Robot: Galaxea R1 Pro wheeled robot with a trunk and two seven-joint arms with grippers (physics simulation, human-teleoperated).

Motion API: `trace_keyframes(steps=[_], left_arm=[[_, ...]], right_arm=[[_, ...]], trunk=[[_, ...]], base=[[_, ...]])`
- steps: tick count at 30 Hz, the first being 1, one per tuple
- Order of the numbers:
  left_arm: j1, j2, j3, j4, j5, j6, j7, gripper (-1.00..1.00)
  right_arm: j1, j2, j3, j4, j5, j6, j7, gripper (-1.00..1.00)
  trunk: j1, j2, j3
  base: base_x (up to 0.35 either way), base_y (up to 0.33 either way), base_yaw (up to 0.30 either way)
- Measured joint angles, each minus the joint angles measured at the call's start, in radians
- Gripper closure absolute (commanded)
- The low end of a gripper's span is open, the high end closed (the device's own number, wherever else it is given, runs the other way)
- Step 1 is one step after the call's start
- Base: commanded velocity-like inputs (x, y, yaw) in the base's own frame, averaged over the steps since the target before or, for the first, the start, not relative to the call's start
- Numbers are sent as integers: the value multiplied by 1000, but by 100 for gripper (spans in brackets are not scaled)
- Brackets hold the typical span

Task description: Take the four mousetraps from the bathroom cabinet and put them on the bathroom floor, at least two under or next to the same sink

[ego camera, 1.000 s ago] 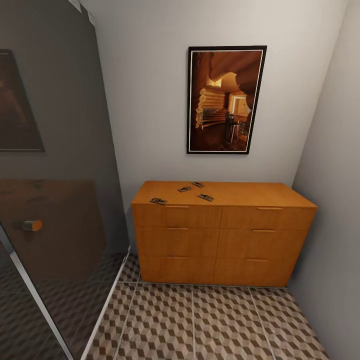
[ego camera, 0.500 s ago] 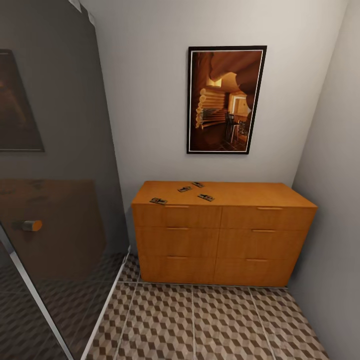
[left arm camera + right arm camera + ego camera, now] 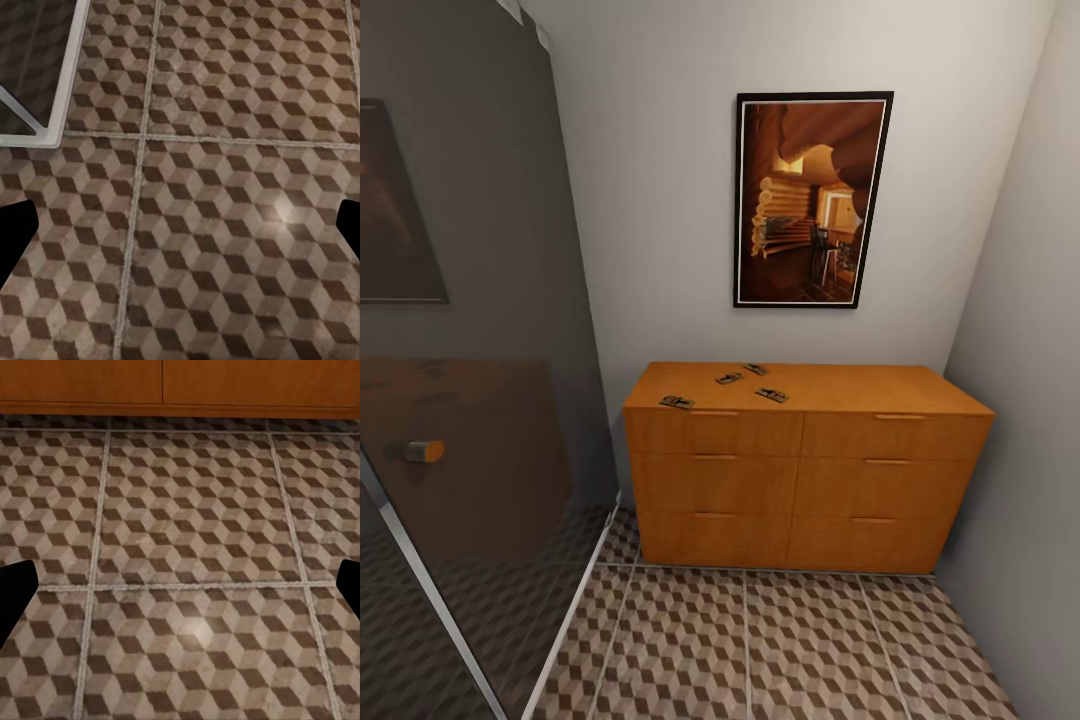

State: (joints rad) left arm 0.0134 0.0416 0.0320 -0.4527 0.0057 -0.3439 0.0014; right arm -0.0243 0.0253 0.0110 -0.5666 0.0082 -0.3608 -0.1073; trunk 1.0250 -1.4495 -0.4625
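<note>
Several mousetraps lie on the flat top of the orange-brown cabinet [image 3: 860, 388] in the head view. One mousetrap [image 3: 677, 402] is near the front left edge, another [image 3: 772, 395] near the middle front, and two more [image 3: 729, 378] [image 3: 756, 369] sit further back. The bathroom floor [image 3: 760, 640] with its cube pattern spreads in front of the cabinet. My left gripper [image 3: 180, 232] hangs open over bare floor tiles [image 3: 225, 187]. My right gripper [image 3: 180, 592] is also open over the tiles [image 3: 195, 510], with the cabinet's lower front [image 3: 180, 382] just beyond.
A dark glass panel [image 3: 470, 400] with a white frame and a round handle [image 3: 422, 451] stands at the left; its frame corner [image 3: 64, 82] shows in the left wrist view. A framed picture [image 3: 812, 200] hangs above the cabinet. A wall [image 3: 1030, 400] closes the right side.
</note>
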Motion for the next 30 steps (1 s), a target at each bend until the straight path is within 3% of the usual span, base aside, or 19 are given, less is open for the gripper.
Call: trace_keyframes(steps=[30], left_arm=[[0,0,-1,0,0,0,0,-100]], right_arm=[[0,3,0,0,-1,1,0,-100]], trunk=[[0,0,0]], base=[[0,0,0]])
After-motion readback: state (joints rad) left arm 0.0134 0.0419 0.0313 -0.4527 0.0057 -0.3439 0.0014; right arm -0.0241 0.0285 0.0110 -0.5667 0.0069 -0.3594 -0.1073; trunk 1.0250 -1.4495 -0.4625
